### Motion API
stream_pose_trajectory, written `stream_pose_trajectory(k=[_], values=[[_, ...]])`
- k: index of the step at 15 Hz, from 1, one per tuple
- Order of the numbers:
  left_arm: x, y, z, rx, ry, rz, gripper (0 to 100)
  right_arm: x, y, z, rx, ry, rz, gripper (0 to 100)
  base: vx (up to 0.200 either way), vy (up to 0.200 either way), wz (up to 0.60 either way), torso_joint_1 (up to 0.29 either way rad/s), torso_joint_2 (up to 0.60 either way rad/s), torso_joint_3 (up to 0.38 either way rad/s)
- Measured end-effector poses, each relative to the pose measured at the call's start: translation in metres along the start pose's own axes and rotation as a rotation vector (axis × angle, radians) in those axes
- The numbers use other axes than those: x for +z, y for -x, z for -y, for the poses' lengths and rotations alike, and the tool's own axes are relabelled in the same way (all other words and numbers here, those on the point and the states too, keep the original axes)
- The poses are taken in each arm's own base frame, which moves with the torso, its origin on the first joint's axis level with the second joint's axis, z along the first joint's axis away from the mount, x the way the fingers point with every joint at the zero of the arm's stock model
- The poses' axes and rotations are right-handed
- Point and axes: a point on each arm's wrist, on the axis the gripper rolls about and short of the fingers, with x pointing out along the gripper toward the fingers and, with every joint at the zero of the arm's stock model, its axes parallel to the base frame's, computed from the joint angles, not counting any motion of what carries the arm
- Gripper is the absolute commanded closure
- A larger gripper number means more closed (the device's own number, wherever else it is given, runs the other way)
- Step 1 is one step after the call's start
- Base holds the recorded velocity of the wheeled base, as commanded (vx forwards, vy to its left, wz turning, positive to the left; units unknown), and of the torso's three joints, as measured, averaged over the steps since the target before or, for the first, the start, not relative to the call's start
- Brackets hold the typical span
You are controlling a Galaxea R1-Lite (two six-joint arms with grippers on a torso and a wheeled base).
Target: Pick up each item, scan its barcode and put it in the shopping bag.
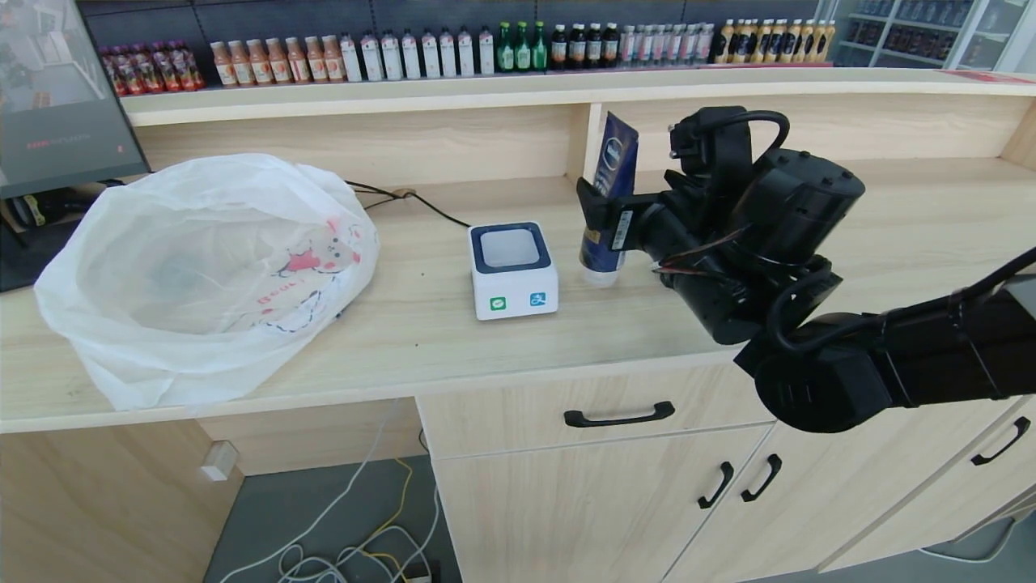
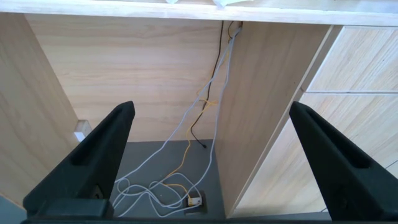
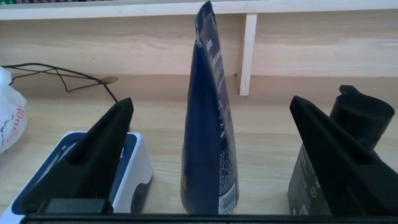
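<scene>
Tube (image 1: 613, 174), dark blue, stands upright on its pale cap on the wooden counter (image 1: 421, 324), just beside the white scanner (image 1: 512, 269). The right gripper (image 1: 607, 219) is level with the tube's lower half, with one black finger showing in front of it. A white plastic shopping bag (image 1: 202, 275) sits with its mouth open at the counter's left end, well apart from the tube. A row of bottles (image 1: 453, 50) lines the shelf behind.

From the right wrist, the right gripper (image 3: 211, 106) is spread wide. The tube (image 3: 208, 124) stands between its fingers with a clear gap on each side and touches neither. The scanner (image 3: 138, 171) lies by one finger, and a black bottle (image 3: 364, 115) stands partly behind the other.

From the left wrist, the left gripper (image 2: 211, 109) is also spread wide and holds nothing. It is in front of the counter, at about the height of its top, facing a gap between wooden panels where cables (image 2: 180, 180) trail on the floor.
</scene>
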Motion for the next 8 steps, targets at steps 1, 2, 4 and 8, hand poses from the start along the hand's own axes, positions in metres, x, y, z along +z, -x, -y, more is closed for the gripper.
stream_pose_trajectory(k=[1,2,4,8], values=[[0.0,0.0,0.0,0.0,0.0,0.0,0,0.0,-0.002,0.0,-0.003,-0.002,0.005,0,0.0,0.0,0.0,0.0,0.0,0.0],[0.0,0.0,0.0,0.0,0.0,0.0,0,0.0,-0.004,-0.001,-0.007,-0.004,0.008,0,0.0,0.0,0.0,0.0,0.0,0.0],[0.0,0.0,0.0,0.0,0.0,0.0,0,-0.003,-0.007,-0.002,-0.019,-0.006,0.014,0,0.0,0.0,0.0,0.0,0.0,0.0],[0.0,0.0,0.0,0.0,0.0,0.0,0,-0.009,-0.015,-0.005,-0.022,-0.011,0.022,0,0.0,0.0,0.0,0.0,0.0,0.0]])
